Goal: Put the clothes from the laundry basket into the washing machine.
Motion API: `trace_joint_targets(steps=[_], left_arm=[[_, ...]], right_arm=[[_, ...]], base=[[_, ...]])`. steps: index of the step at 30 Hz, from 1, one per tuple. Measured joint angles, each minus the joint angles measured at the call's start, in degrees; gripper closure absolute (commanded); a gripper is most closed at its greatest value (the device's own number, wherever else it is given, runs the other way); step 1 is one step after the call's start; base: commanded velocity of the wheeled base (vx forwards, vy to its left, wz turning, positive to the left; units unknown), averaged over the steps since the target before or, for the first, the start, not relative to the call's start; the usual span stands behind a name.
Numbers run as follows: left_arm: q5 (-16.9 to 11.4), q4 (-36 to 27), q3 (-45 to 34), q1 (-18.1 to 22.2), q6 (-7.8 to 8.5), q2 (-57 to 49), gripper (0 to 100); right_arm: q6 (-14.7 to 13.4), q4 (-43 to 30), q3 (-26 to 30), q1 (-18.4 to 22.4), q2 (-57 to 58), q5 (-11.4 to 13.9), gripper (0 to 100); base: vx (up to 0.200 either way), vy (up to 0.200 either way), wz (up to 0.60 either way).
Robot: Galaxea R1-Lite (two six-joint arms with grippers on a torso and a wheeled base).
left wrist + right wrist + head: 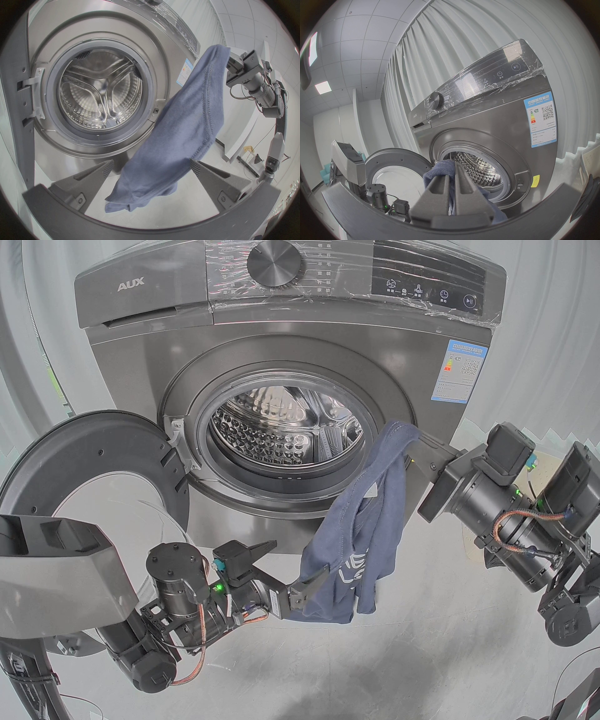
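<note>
A dark blue garment (pixel 362 521) hangs in front of the washing machine (pixel 287 352), just right of and below its open port. My right gripper (pixel 419 440) is shut on the garment's top edge (pixel 440 167), level with the port's right rim. The cloth drapes down to my left gripper (pixel 299 557), which is low in front of the machine and open. In the left wrist view the garment (pixel 181 131) hangs between my open fingers (pixel 215 181) without being pinched. The steel drum (pixel 281 421) shows no clothes inside.
The round door (pixel 94 459) stands swung wide open to the left, close behind my left arm. Pale curtains (pixel 475 40) hang behind the machine. A white cabinet (pixel 240 125) stands to the right. Bare grey floor (pixel 375 652) lies below the garment.
</note>
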State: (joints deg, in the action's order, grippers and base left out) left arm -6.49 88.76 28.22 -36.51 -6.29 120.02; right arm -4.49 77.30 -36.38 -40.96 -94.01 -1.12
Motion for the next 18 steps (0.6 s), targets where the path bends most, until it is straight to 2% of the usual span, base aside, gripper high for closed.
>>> trace_joint_targets(steps=[11,18], left_arm=[[-0.99,0.04,-0.46,-3.93,0.02,-1.33,0],[-0.57,0.02,3.22,-4.74,0.17,-0.54,0]], right_arm=[[-0.07,0.0,-0.28,0.28,-0.2,-0.11,100],[-0.09,0.02,-0.37,0.26,-0.44,-0.11,100]], base=[[0.0,0.0,0.0],[0.0,0.0,0.0]])
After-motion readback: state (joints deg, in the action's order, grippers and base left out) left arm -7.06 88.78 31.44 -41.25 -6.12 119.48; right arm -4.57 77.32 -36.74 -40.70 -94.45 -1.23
